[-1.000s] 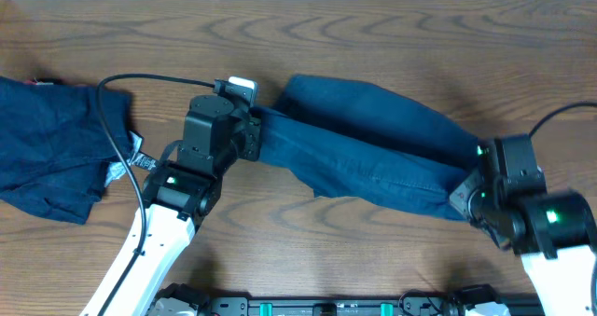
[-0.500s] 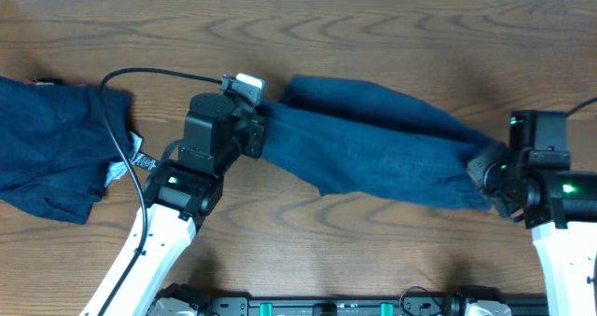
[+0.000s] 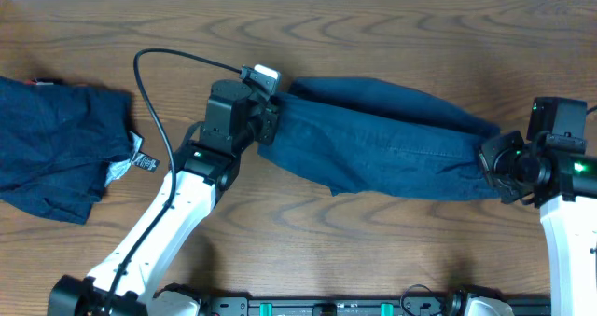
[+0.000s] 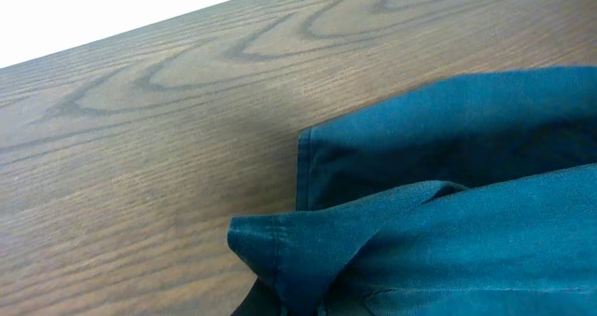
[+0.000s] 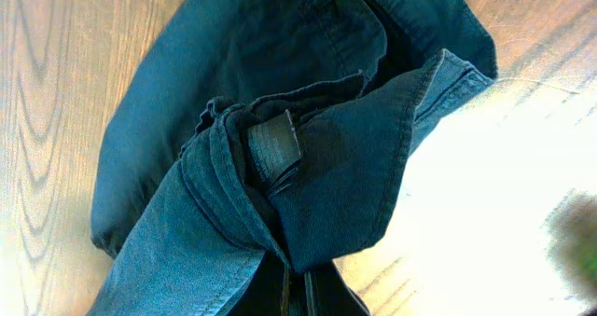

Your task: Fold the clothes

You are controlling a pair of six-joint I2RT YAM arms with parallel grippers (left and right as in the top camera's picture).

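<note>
Two pincers, both clamped tight on the same piece. My left pincer [image 3: 269, 128] has one end of the shorts [image 3: 382, 144] pinched. In the left wrist view a folded corner of the fabric bunches right at the bottom edge, and the fingers themselves are hidden under the cloth. My right pincer [image 3: 489, 158] has the other end. In the right wrist view the denim gathers into a tight wad between the dark fingers [image 5: 303, 293]. One dark tab [image 5: 275, 144] sits on the gathered band just above them.

Between the two grips the shorts run as one long band across the middle of the counter [image 3: 392, 251], sagging a little along the near edge. I can't tell whether the middle touches the wood.

Clothes count: two lumps in view. One is the stretched shorts. The other is a heap [image 3: 51, 158] lying flat at the far left edge of the counter, well apart from the shorts. I can't tell if the heap is one garment or more.

Two tags at the heap's right edge: one black tag [image 3: 143, 160] and one white tag [image 3: 117, 171], just beside each other.

One black cable [image 3: 149, 69] loops over the counter from my left wrist.
</note>
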